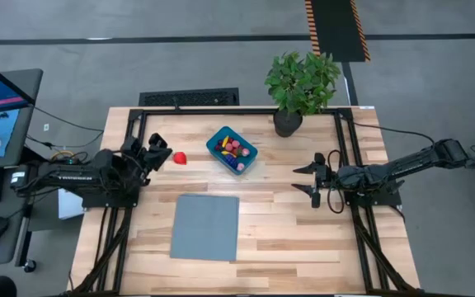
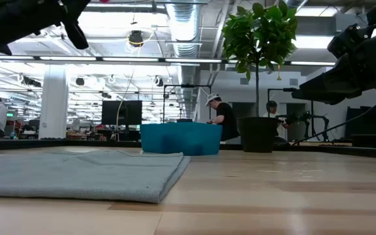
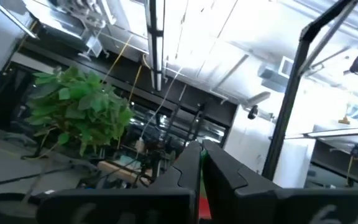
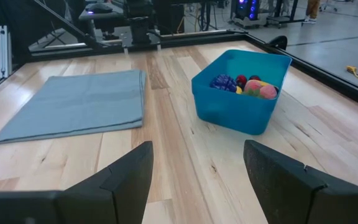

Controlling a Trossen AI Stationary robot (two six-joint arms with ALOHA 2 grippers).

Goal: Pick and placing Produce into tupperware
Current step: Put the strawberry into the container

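tub [image 1: 232, 150] holds several produce pieces, likely sorted | 1 red piece [image 1: 180, 157] is held in the air just left of tub | left gripper [image 1: 157, 153] clenched on it | right gripper [image 1: 317, 181] released, right of tub, waiting

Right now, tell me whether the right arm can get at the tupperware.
Probably yes. The right gripper is open and faces the tupperware across bare table; nothing stands between them. The grey sheet lies to one side and the potted plant sits at the table's back.
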